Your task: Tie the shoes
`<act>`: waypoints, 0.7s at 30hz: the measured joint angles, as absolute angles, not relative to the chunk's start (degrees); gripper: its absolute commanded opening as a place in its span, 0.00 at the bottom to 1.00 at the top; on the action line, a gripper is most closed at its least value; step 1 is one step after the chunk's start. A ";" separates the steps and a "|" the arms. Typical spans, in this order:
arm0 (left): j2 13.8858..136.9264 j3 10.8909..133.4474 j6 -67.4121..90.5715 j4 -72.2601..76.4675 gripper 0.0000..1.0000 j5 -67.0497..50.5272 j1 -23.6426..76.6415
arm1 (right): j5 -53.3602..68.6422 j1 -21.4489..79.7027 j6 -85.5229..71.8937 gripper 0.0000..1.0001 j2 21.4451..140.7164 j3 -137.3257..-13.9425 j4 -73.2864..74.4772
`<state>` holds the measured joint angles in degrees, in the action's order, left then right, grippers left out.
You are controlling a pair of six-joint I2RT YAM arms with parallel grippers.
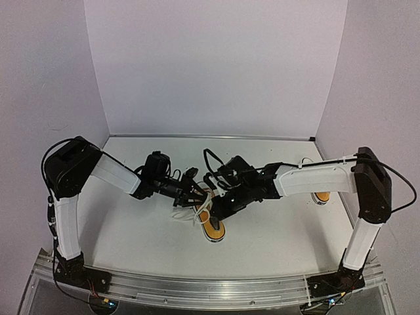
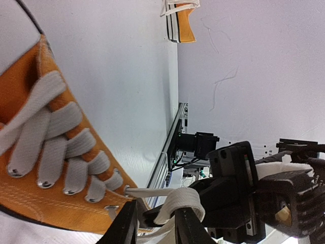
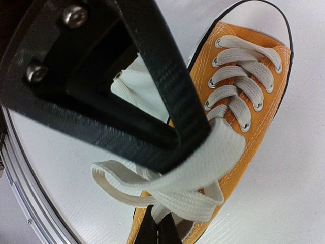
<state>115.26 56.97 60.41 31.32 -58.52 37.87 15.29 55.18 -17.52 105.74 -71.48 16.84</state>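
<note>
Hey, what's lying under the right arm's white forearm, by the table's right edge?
An orange shoe. Only a small end of it shows from above; the forearm covers the rest.

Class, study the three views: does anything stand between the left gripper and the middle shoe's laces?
Nothing visible does. The left gripper is right at the shoe, with its fingers on either side of a white lace near the top eyelets.
</note>
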 measured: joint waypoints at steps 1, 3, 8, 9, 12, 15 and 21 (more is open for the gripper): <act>114.98 56.97 60.00 29.94 0.37 -58.42 37.20 | 14.68 55.18 -17.62 0.00 105.25 -71.44 17.20; 113.51 56.99 57.79 25.26 0.40 -57.86 35.40 | 13.42 55.18 -17.90 0.00 103.25 -71.01 17.68; 107.65 61.58 45.03 5.52 0.43 -52.84 32.32 | 10.22 55.06 -18.93 0.00 96.15 -68.60 18.09; 106.34 62.92 42.30 1.75 0.45 -51.48 32.18 | 9.64 54.94 -19.31 0.00 95.02 -68.11 18.15; 101.89 66.03 34.27 -8.79 0.46 -46.20 31.93 | 8.00 54.23 -20.55 0.00 93.06 -66.20 18.37; 97.92 67.16 27.43 -16.94 0.45 -39.70 31.78 | 6.52 52.89 -21.72 0.00 92.33 -63.43 19.35; 96.10 67.15 15.66 -28.19 0.41 -28.75 32.58 | 4.92 50.66 -23.19 0.00 92.34 -59.48 22.00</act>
<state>96.10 67.15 15.66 -28.19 -28.75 32.58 4.92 50.66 -23.19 92.34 -59.48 22.00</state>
